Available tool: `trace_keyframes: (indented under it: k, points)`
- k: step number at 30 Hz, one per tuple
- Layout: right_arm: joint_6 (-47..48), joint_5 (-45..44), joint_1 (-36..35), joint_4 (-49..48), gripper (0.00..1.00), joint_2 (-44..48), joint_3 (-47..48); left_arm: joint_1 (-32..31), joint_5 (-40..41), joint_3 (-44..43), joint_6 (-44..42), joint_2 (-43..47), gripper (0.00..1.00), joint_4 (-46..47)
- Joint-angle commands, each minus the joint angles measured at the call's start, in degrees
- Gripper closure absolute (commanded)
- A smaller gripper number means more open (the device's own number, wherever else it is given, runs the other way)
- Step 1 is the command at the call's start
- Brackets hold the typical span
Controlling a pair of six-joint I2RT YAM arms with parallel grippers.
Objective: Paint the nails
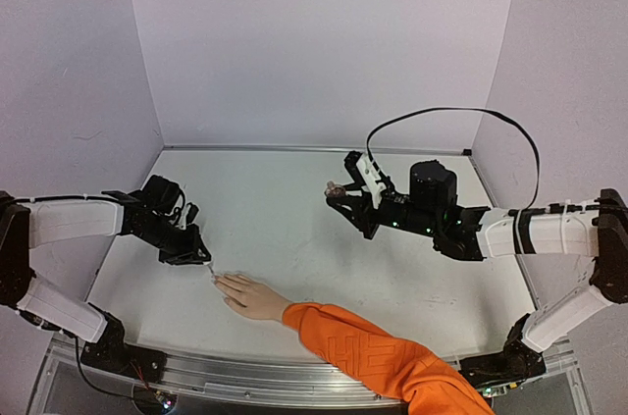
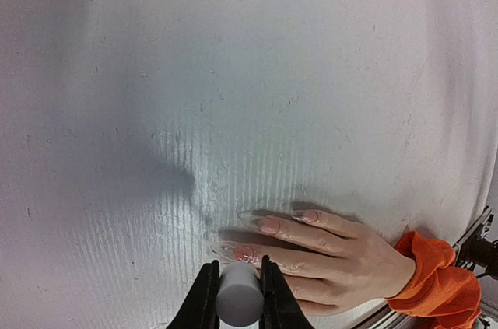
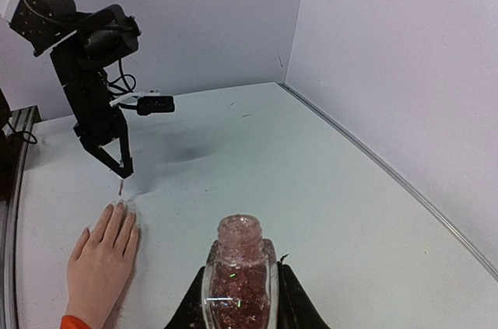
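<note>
A pale hand [image 1: 251, 297] in an orange sleeve [image 1: 378, 361] lies flat on the table, fingers pointing left. Its long clear nails [image 2: 270, 225] show in the left wrist view; one nail [image 2: 243, 252] carries a reddish patch. My left gripper [image 1: 199, 258] [image 2: 238, 268] is shut on a grey-white brush cap [image 2: 239, 296] right over that fingertip. The thin brush [image 3: 120, 187] hangs just above the fingertips. My right gripper [image 1: 339, 194] [image 3: 240, 298] is shut on an open bottle [image 3: 239, 278] of red glitter polish, held upright mid-table, well apart from the hand.
White walls enclose the table on the left, back and right. A black cable [image 1: 461, 113] loops above the right arm. A metal rail [image 1: 235, 371] runs along the near edge under the sleeve.
</note>
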State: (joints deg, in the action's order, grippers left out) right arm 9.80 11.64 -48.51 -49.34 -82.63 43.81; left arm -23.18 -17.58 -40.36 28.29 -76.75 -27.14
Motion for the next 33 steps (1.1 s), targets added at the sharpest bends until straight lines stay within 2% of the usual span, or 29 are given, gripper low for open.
trace_keyframes:
  k: [1, 20, 33]
  points:
    - [-0.40, 1.26, 0.31, -4.45, 1.00, 0.27, 1.80, 0.24, -2.80, -1.48, -1.14, -0.59, 1.00, 1.33]
    - [-0.22, 0.89, 0.26, -4.45, 1.00, 0.09, 1.80, 0.24, -3.35, -0.73, -0.99, -4.97, 1.00, 4.83]
    - [-0.22, 1.01, 0.31, -4.45, 1.00, -0.03, 1.81, 0.24, -1.20, 0.02, -0.70, -4.42, 1.00, 4.05]
